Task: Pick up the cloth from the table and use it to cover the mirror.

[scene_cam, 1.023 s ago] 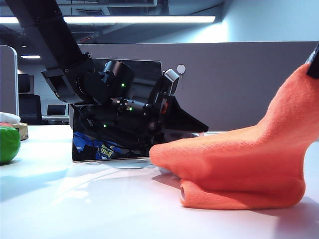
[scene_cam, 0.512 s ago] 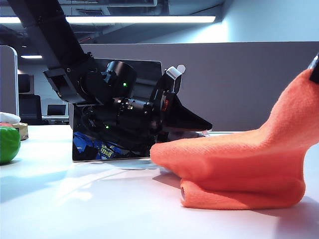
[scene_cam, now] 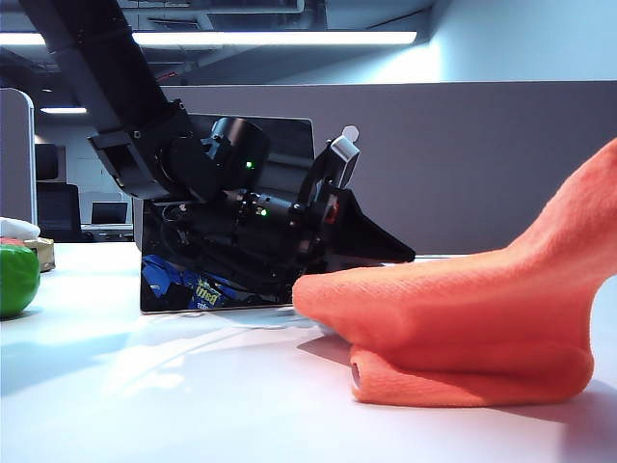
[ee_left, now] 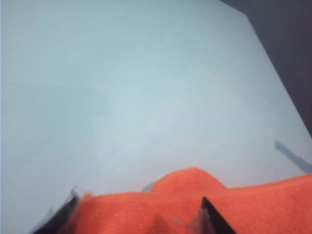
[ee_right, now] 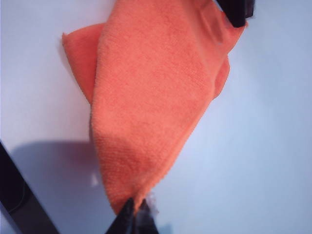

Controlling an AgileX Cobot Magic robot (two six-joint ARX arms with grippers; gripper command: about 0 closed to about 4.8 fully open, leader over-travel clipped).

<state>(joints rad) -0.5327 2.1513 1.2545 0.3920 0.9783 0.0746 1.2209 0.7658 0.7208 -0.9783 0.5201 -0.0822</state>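
Note:
The orange cloth (scene_cam: 463,318) lies folded on the white table (scene_cam: 145,386), and its right corner is pulled up out of the exterior view. My right gripper (ee_right: 139,210) is shut on that raised corner, so the cloth (ee_right: 146,97) hangs down from it to the table. My left gripper (scene_cam: 400,257) reaches low across the table to the cloth's left edge. It is open, its fingers (ee_left: 212,219) wide apart with the cloth (ee_left: 146,209) between them. The mirror (scene_cam: 289,145) stands upright behind the left arm, which hides much of it.
A green round object (scene_cam: 14,280) sits at the far left of the table. A grey partition (scene_cam: 482,164) runs along the back. In the right wrist view, a dark fingertip (ee_right: 236,12) touches the cloth's far corner.
The left arm has edged to the right, toward the cloth's left edge. The cloth's right corner has shifted a little to the right, and the dark tip of the right gripper has left the exterior view.

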